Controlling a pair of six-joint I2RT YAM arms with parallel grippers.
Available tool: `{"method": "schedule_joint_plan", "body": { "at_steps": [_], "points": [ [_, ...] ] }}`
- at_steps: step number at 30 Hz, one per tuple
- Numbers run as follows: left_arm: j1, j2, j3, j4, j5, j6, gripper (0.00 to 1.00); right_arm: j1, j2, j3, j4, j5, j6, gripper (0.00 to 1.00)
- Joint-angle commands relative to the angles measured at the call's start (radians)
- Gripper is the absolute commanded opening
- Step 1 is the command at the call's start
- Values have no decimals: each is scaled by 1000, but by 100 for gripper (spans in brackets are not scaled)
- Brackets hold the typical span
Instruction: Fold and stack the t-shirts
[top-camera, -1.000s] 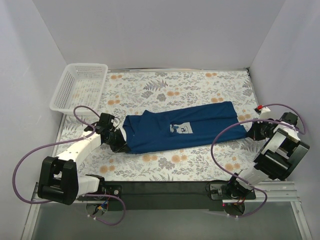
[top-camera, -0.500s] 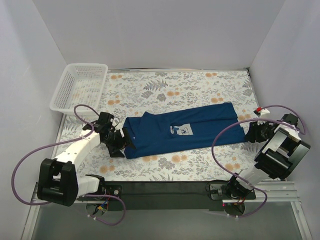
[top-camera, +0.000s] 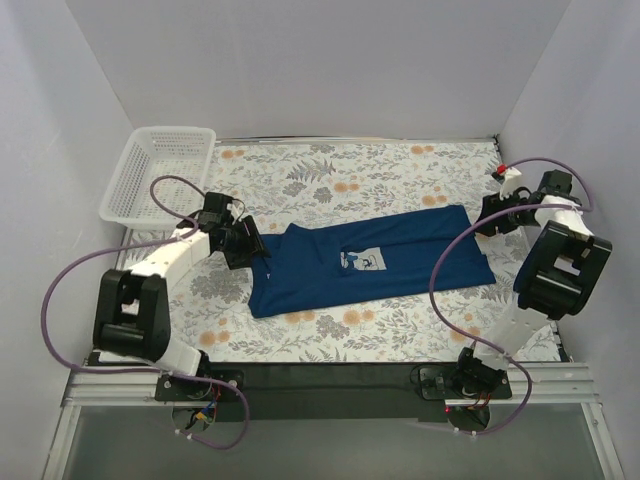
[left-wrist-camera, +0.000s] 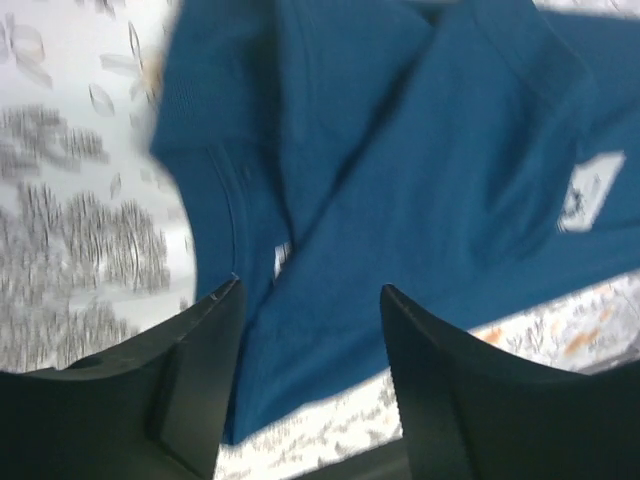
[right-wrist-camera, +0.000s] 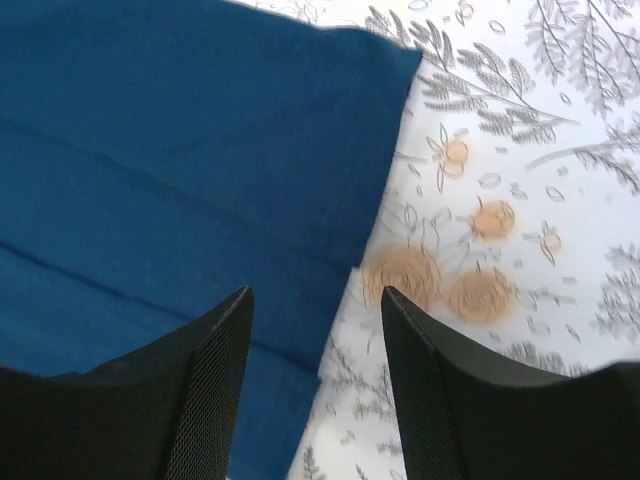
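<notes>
One dark blue t-shirt (top-camera: 420, 250) lies flat on the floral table (top-camera: 350, 180), folded into a long strip with a pale label (top-camera: 366, 260) near its middle. My left gripper (top-camera: 250, 243) hovers at the shirt's left end, open and holding nothing. In the left wrist view the shirt (left-wrist-camera: 450, 150) and its label (left-wrist-camera: 590, 190) lie below the left gripper (left-wrist-camera: 310, 287). My right gripper (top-camera: 487, 222) is open at the far right corner. In the right wrist view the shirt's corner (right-wrist-camera: 180, 150) lies under the right gripper (right-wrist-camera: 315, 292), with bare table beside it.
A white mesh basket (top-camera: 160, 175) stands at the back left corner. White walls close in the table on three sides. Purple cables (top-camera: 455, 270) loop from both arms, the right one over the shirt's right end. A black bar (top-camera: 330, 378) runs along the near edge.
Both grippers have opened and let go of the shirt's near corners, then moved toward the far side of its ends. The shirt lies still.
</notes>
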Motion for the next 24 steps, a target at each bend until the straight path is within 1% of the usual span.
{"method": "schedule_joint_plan", "body": {
  "at_steps": [1, 3, 7, 14, 18, 22, 24],
  "points": [
    [16, 101, 88, 120, -51, 21, 51, 41, 68, 129, 23, -20, 105, 51],
    [22, 163, 140, 116, -60, 23, 51, 53, 129, 179, 20, -24, 148, 50],
    [28, 209, 180, 111, -68, 29, 51, 76, 207, 259, 20, -5, 188, 48],
    [39, 247, 190, 108, -22, 34, 51, 123, 338, 368, 23, 24, 256, 48],
    [44, 243, 185, 108, -24, 34, 51, 146, 381, 430, 25, 33, 282, 48],
    [45, 263, 196, 110, -18, 34, 51, 150, 408, 450, 28, 32, 306, 47],
    [45, 284, 204, 114, -5, 32, 49, 150, 413, 453, 29, 30, 307, 47]
  ]
}}
